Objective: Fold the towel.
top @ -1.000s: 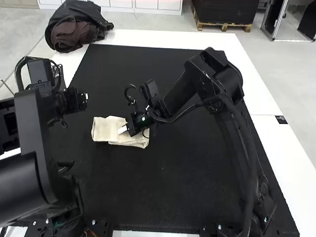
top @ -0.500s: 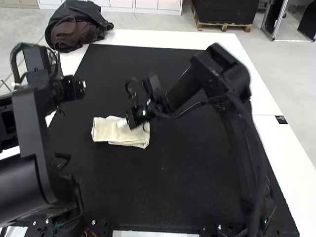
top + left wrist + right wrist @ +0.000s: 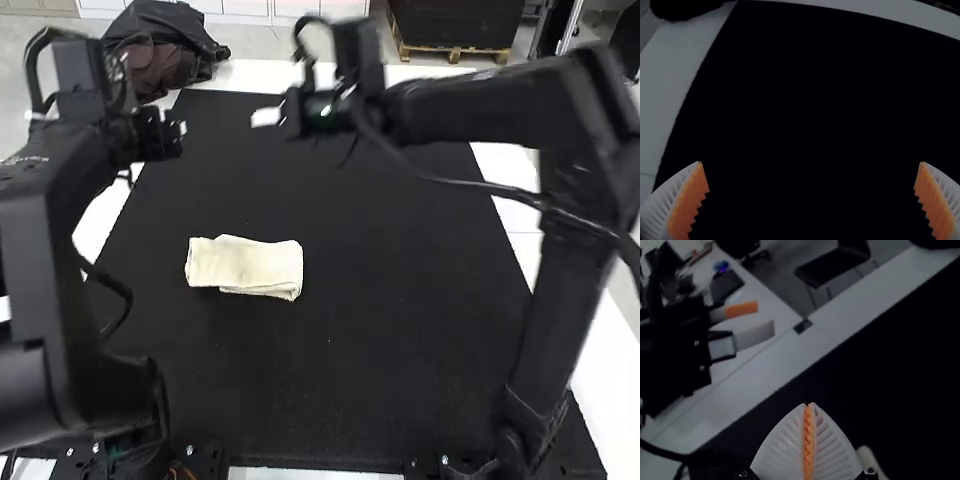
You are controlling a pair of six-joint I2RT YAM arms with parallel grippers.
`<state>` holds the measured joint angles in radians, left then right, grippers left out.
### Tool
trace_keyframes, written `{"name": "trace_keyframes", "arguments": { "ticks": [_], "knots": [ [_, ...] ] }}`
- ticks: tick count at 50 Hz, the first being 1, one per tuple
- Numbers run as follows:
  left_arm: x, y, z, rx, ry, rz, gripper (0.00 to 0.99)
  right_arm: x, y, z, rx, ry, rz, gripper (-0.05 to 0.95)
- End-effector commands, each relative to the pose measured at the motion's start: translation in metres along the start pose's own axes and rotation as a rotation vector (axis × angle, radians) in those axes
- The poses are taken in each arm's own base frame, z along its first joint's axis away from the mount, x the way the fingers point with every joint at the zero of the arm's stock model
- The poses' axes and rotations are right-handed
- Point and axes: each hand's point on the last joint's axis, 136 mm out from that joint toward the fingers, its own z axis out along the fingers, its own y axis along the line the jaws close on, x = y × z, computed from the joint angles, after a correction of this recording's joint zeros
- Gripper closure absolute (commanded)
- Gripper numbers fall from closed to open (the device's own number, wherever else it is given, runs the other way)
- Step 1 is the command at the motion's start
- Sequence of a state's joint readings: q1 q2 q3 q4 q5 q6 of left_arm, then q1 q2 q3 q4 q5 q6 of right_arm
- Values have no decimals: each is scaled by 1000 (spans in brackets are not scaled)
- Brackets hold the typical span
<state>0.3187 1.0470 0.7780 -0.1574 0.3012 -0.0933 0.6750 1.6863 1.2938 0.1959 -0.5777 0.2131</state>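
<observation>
Keeping the layers undisturbed was judged to be the main need of the step in hand, which was taken to be the finish of the fold. The cream towel point(image 3: 240, 265) was laid as a compact, layered strip on the black mat point(image 3: 350, 330), with its near edges slightly out of line. If any tidying was wanted, it was best done from above with closed fingertips, by light pats worked outward so that the top layer was not dragged. If another fold was wanted, all layers at one end needed to be pinched together, lifted low and laid over slowly, or the lower ones might have been left behind. The right arm point(image 3: 480, 110) was stretched across the far part of the mat, its forearm held almost level; its fingers were pressed together on nothing, and the right claw point(image 3: 809, 405) was kept well apart from the towel. The left arm point(image 3: 40, 240) was bent high at the mat's left side, with the left claw point(image 3: 810, 162) spread wide and empty, also away from the cloth. Room needed to be left between the two claws if both were lowered.
</observation>
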Motion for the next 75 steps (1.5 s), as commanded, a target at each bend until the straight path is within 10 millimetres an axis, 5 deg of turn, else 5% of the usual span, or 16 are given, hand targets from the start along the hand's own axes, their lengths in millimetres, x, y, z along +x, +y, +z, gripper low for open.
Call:
{"name": "trace_keyframes", "arguments": {
  "ticks": [1,6,10,18,24,29,43,57,65,71,75],
  "knots": [
    [-22,-24,-3,36,-37,-6,31,-59,-9,-56,92,-141,-30,920],
    [-31,-51,-9,83,-55,3,31,-79,-12,-95,142,-199,-40,918],
    [-38,-65,-16,109,-72,6,31,-92,-10,-131,185,-252,-44,807],
    [-52,-70,-34,113,-119,16,38,-104,0,-195,259,-352,-54,482],
    [-67,-82,-60,142,-193,37,39,-111,15,-251,316,-460,-73,118],
    [-73,-89,-77,160,-230,47,39,-111,44,-285,291,-545,-87,-11],
    [-89,-95,-146,174,-470,72,39,-77,145,-364,272,-777,-271,-11],
    [-81,-95,-222,201,-731,33,38,-33,214,-414,314,-992,-428,-11],
    [-70,-91,-274,191,-880,36,38,-25,222,-428,401,-1030,-476,-11],
    [-66,-79,-272,113,-827,16,38,-33,229,-448,496,-1105,-524,-10],
    [-73,-67,-278,19,-873,46,38,-35,214,-457,618,-1129,-566,-10]
  ]
}}
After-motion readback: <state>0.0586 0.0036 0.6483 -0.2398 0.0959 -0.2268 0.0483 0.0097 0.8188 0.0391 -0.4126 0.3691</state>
